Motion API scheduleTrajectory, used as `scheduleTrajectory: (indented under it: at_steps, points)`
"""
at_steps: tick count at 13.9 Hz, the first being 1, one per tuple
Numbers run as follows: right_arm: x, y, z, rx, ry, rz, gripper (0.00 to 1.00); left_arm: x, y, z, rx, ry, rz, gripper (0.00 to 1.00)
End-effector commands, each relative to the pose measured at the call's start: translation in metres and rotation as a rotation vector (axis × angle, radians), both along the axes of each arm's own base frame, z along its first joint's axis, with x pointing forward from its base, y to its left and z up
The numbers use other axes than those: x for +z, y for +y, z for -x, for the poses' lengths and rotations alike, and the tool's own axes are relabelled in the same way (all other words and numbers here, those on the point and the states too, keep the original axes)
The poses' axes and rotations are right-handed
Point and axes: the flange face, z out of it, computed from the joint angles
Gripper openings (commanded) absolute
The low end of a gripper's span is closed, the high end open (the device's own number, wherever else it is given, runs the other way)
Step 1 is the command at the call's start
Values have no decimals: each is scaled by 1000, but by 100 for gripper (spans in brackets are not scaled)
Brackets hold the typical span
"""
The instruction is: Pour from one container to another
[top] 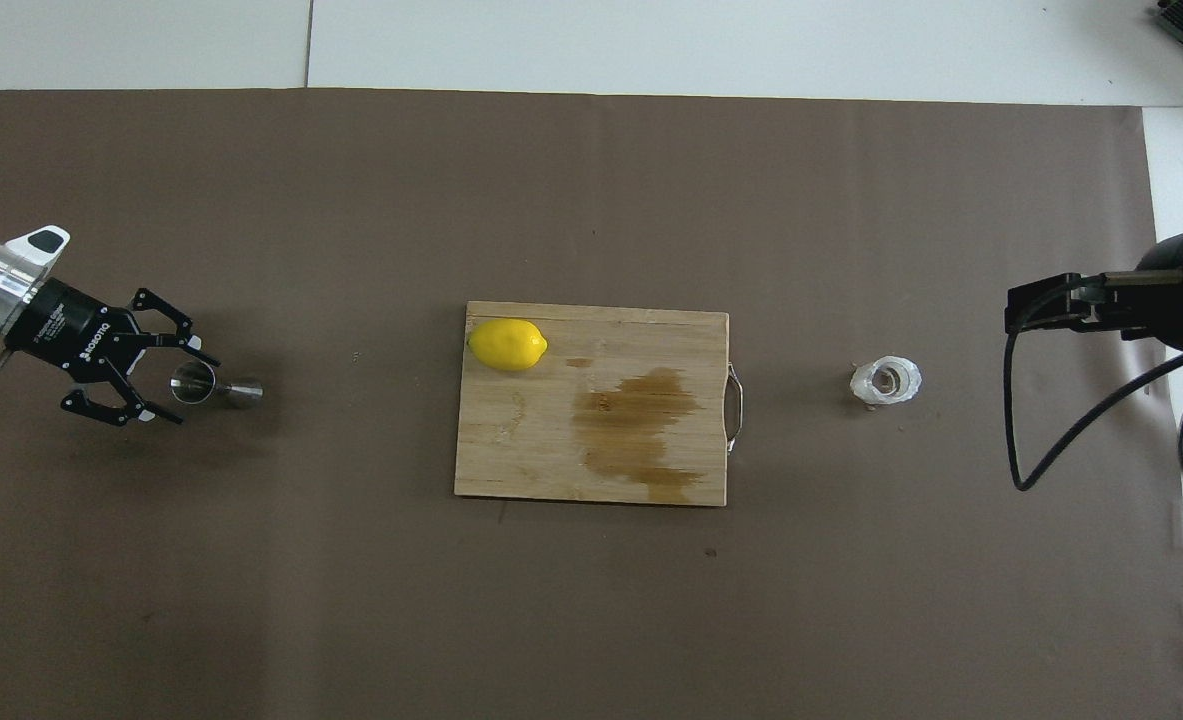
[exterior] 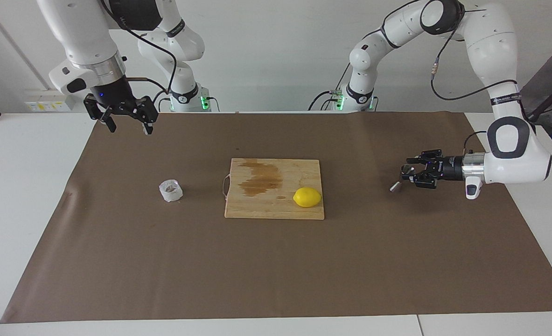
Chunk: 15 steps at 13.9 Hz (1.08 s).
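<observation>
facing: high, across table, toward robots | overhead: steeply down | shared: cutting board (exterior: 274,188) (top: 591,403)

My right gripper (exterior: 127,122): in overhead view only its dark body shows at the frame edge, fingertips not made out. My left arm is cut off by that view's edge above the wrist. Jigger (top: 213,385) is tiny in the facing view; can't tell whether my left gripper (top: 169,386) touches it. Cup (top: 885,381) contents too small to read.
</observation>
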Motion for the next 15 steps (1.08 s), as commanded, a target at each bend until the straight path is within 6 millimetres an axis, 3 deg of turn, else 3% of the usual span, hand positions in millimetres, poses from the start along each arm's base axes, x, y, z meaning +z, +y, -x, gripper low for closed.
scheduleTrajectory:
  at_steps: [1, 15]
  points:
    - [3, -3, -1, -4, 8, -18, 100, 2, 6, -3, 15, -8, -3, 74]
    - [3, -3, -1, -4, 8, -18, 100, -5, 8, -4, 42, -17, -14, 74]
